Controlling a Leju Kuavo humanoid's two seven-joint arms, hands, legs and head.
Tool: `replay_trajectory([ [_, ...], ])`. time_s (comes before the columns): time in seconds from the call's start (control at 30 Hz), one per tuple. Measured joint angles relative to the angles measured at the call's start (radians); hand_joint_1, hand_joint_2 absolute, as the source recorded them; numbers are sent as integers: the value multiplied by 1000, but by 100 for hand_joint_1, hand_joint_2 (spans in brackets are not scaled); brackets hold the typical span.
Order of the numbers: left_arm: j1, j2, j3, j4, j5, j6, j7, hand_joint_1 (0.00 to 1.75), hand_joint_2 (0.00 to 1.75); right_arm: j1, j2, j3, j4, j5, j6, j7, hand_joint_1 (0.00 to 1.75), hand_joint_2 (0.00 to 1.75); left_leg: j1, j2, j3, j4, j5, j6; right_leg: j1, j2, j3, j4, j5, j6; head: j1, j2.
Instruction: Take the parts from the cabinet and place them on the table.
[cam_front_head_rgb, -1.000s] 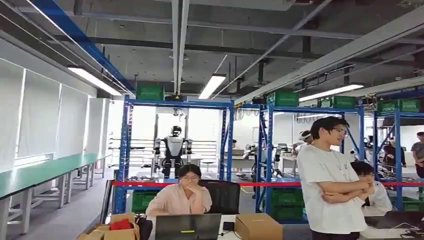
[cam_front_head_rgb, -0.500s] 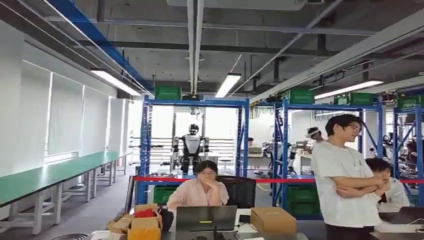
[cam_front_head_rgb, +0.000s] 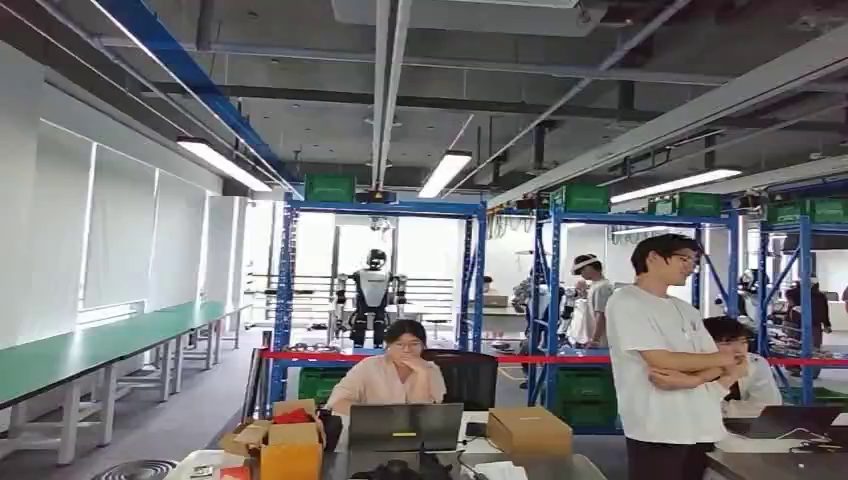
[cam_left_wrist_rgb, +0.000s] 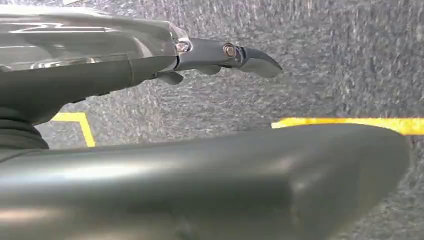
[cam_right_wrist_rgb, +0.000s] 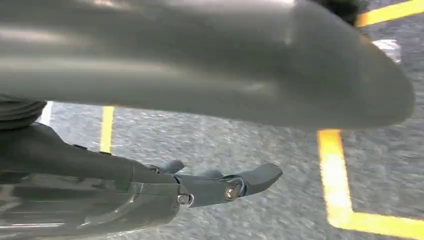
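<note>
Hanging over floor (cam_left_wrist_rgb: 325, 60): both hands empty.

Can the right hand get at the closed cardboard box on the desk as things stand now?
Probably not. The right hand hangs over grey floor with yellow tape lines, holding nothing, while the cardboard box lies across the desk beside the laptop, in front of the seated person.
</note>
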Motion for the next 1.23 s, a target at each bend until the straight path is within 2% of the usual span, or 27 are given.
replay_trajectory([
  [0.1, -4, 0, -1, 0, -3, -3, 0, 0, 0, -1, 3, -6, 8, 1, 8, 59, 0, 0, 6, 1, -14, -8, 34, -20, 5, -1, -19, -7, 18, -12, -1, 0],
  [0.13, -4, 0, -1, 0, -4, -4, 0, 0, 0, -2, 5, -8, 13, 2, 9, 73, 0, 0, 9, -1, -20, 0, 10, -23, -2, -10, -28, -13, 34, -22, 0, 0],
  [0.17, -1, 0, -1, 0, -6, -5, 1, 0, 0, -1, 6, -9, 13, 3, 9, 85, 0, 0, 8, -1, -32, 30, -51, -26, 0, -11, -43, -11, 45, -29, 0, 0],
  [0.23, -1, -2, -2, 0, -10, -6, 0, 0, 0, 4, 7, -13, 15, 9, 13, 97, 0, 0, 9, -1, -64, 164, -174, -30, 3, -14, -79, 1, 64, -35, 0, 0],
  [0.27, -2, -2, -3, 0, -10, -6, 0, 0, 0, 5, 8, -15, 16, 10, 17, 101, 0, 0, 9, -1, -76, 235, -208, -32, 5, -16, -99, 6, 74, -37, 0, 0],
  [0.3, -2, -2, -3, 0, -10, -5, 0, 0, 0, 4, 10, -16, 18, 13, 19, 103, 0, 0, 9, -2, -79, 294, -207, -33, 6, -16, -124, 15, 86, -37, 0, 0],
  [0.33, -2, -2, -4, 0, -10, -5, 0, 0, 0, 4, 10, -16, 19, 15, 20, 105, 0, 0, 8, -2, -67, 309, -173, -34, 6, -16, -149, 26, 96, -35, 0, 0],
  [0.4, -3, -2, -5, 0, -10, -5, 0, 0, 0, 4, 13, -16, 19, 19, 23, 107, 0, 0, 10, -2, 5, 234, -88, -36, 4, -16, -198, 52, 112, -29, 0, 0],
  [0.43, -5, -2, -6, 0, -10, -5, 0, 0, 0, 3, 13, -16, 19, 22, 23, 113, 0, 0, 11, -2, 62, 157, -80, -36, 3, -15, -219, 64, 115, -25, 0, 0],
  [0.47, -8, -3, -10, 0, -10, -5, 0, 0, 0, 2, 14, -16, 19, 23, 23, 116, 0, 0, 13, -3, 138, 63, -106, -36, 7, -14, -236, 81, 118, -19, 0, 0],
  [0.5, -10, -3, -12, 0, -10, -4, 0, 0, 0, 2, 14, -16, 19, 23, 23, 120, 0, 0, 12, -6, 186, -23, -140, -28, 9, -14, -247, 99, 119, -16, -1, 0],
  [0.53, -11, -5, -13, 0, -9, -1, 4, 0, 0, 0, 14, -18, 19, 24, 22, 131, 0, 175, 10, -6, 176, -21, -148, -18, 9, -16, -253, 105, 129, -8, -1, 0],
  [0.6, -8, -10, -13, 0, -7, 9, 21, 0, 0, 2, 14, -22, 19, 26, 20, 145, 0, 175, 6, -4, 170, -19, -136, -3, 6, -14, -254, 100, 145, 2, -1, 0],
  [0.63, -9, -17, -13, 0, -7, 11, 26, 0, 0, 2, 11, -26, 20, 23, 19, 150, 0, 175, 12, 1, 164, -20, -125, 7, 2, -12, -258, 103, 138, 8, -1, 0],
  [0.67, -10, -17, -13, 0, -7, 17, 32, 0, 0, 3, 12, -27, 21, 23, 19, 153, 0, 175, 12, 2, 157, -20, -117, 13, 1, -10, -266, 127, 102, 18, -1, 0],
  [0.77, -9, -19, -15, 0, -3, 21, 48, 0, 0, 5, 11, -35, 21, 19, 15, 157, 0, 175, 9, 3, 127, -19, -95, 18, -8, -10, -338, 346, -32, 35, -1, 0],
  [0.8, -8, -20, -14, 0, -2, 23, 51, 0, 175, 6, 11, -38, 21, 20, 11, 159, 0, 175, 9, 5, 119, -18, -89, 21, -10, -10, -347, 392, -47, 38, -1, 0],
  [0.83, -7, -21, -14, 0, 0, 24, 51, 0, 175, 7, 9, -42, 21, 23, 4, 165, 0, 175, 9, 6, 113, -18, -85, 22, -13, -10, -333, 389, -40, 44, -1, 0],
  [0.87, -8, -22, -14, 0, 2, 25, 50, 0, 175, 9, 7, -45, 21, 27, -3, 169, 0, 175, 10, 6, 109, -18, -81, 23, -17, -10, -296, 344, -15, 51, -1, 0],
  [0.9, -8, -23, -14, 0, 4, 25, 50, 0, 175, 10, 5, -47, 21, 30, -6, 171, 0, 175, 11, 6, 107, -17, -79, 22, -22, -10, -240, 260, 22, 57, -1, 0],
  [0.93, -7, -24, -14, 0, 8, 25, 49, 0, 175, 10, 3, -48, 21, 31, -9, 173, 0, 0, 12, 6, 106, -17, -79, 21, -28, -10, -179, 162, 58, 64, -1, 0],
  [0.97, -8, -24, -14, 0, 8, 26, 48, 0, 175, 8, 3, -50, 21, 30, -11, 175, 0, 0, 9, 6, 106, -17, -78, 19, -34, -10, -131, 85, 76, 70, -1, 0],
  [1.0, -9, -24, -14, 0, 9, 26, 45, 0, 175, 8, 3, -54, 21, 26, -12, 176, 0, 0, 3, 5, 101, -9, -80, 15, -30, -8, -116, 47, 72, 70, -1, 0],
  [1.03, -11, -25, -14, 0, 11, 26, 43, 0, 175, 8, 3, -58, 21, 26, -12, 176, 0, 0, -1, 5, 93, -7, -78, 13, -30, -11, -119, 42, 59, 48, -1, 0],
  [1.17, -13, -28, -14, 0, 22, 27, 42, 0, 175, 12, -1, -70, 21, 29, -12, 174, 0, 0, 3, 5, 88, -7, -75, 7, -26, -10, -127, 48, 61, 47, -1, 0],
  [1.2, -12, -30, -14, 0, 24, 27, 42, 0, 175, 13, -1, -72, 21, 31, -12, 170, 0, 175, 5, 5, 87, -7, -74, 6, -24, -10, -128, 48, 61, 47, -1, 0],
  [1.23, -12, -32, -14, 0, 25, 27, 43, 0, 175, 13, -3, -74, 21, 33, -11, 165, 0, 175, 7, 5, 86, -7, -73, 4, -23, -10, -129, 48, 62, 44, -1, 0],
])
